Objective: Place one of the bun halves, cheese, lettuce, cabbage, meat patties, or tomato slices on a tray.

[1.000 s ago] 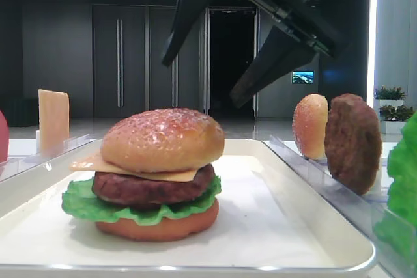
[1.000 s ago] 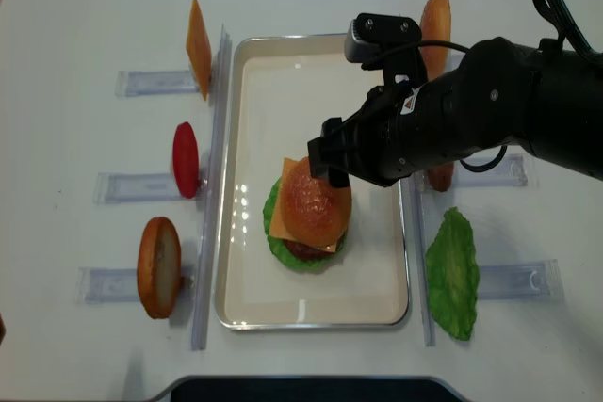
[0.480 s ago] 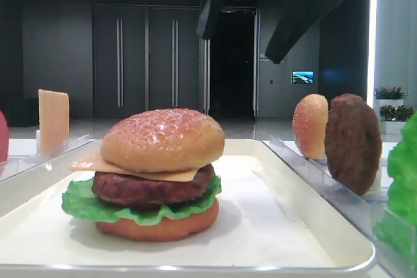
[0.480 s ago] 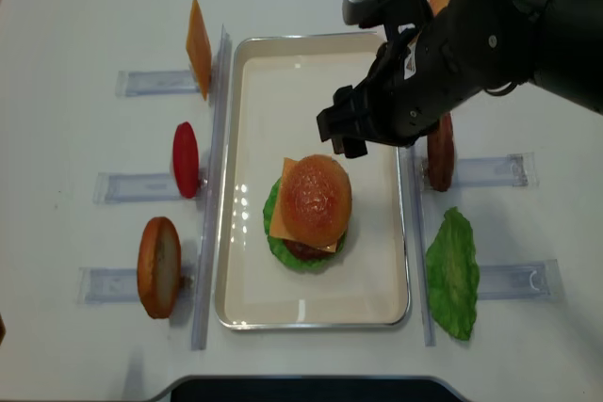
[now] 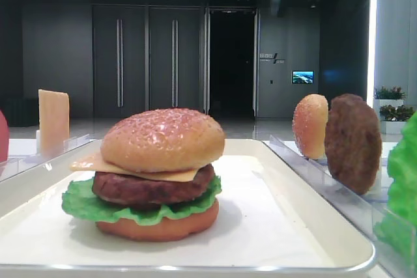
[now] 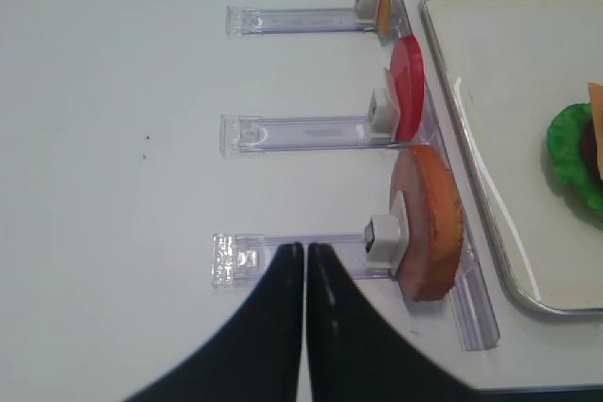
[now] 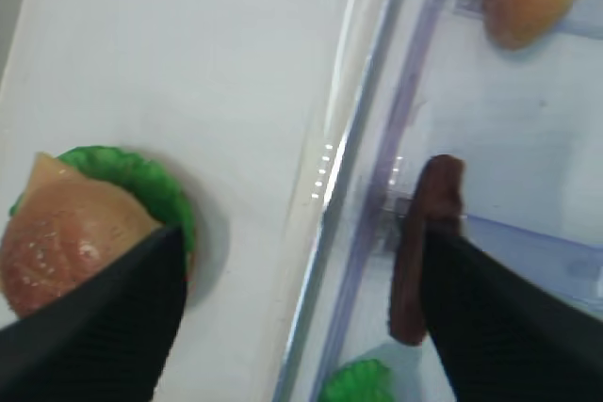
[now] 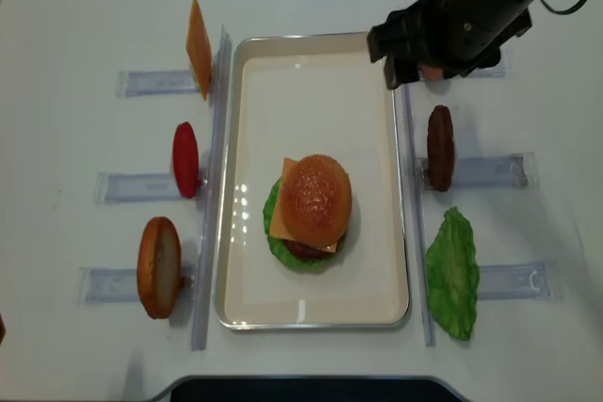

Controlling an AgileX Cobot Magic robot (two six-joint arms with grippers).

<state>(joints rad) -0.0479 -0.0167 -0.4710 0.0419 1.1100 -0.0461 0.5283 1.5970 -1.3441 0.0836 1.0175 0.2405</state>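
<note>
On the off-white tray (image 8: 311, 63) stands a stacked burger. Its speckled bun half (image 8: 314, 197) tops the cheese (image 5: 88, 162), a meat patty (image 5: 153, 187), lettuce (image 5: 81, 203) and a flat bun bottom (image 5: 156, 226). My right gripper (image 8: 407, 61) hangs open and empty over the tray's far right rim. In the right wrist view my right gripper (image 7: 301, 233) straddles that rim, the burger (image 7: 66, 233) to its left and a racked patty (image 7: 419, 251) to its right. My left gripper (image 6: 303, 247) is shut on nothing, well above the table left of the racks.
Clear racks flank the tray. The left ones hold a cheese slice (image 8: 198, 35), a tomato slice (image 8: 186, 159) and an orange-brown bun piece (image 8: 158, 266). The right ones hold a patty (image 8: 439, 146), a lettuce leaf (image 8: 452, 272) and a bun half (image 5: 310, 125).
My right arm has risen from above the burger and swung to the tray's far right corner, still partly in the low view. Its jaws stayed open. The burger has not moved.
</note>
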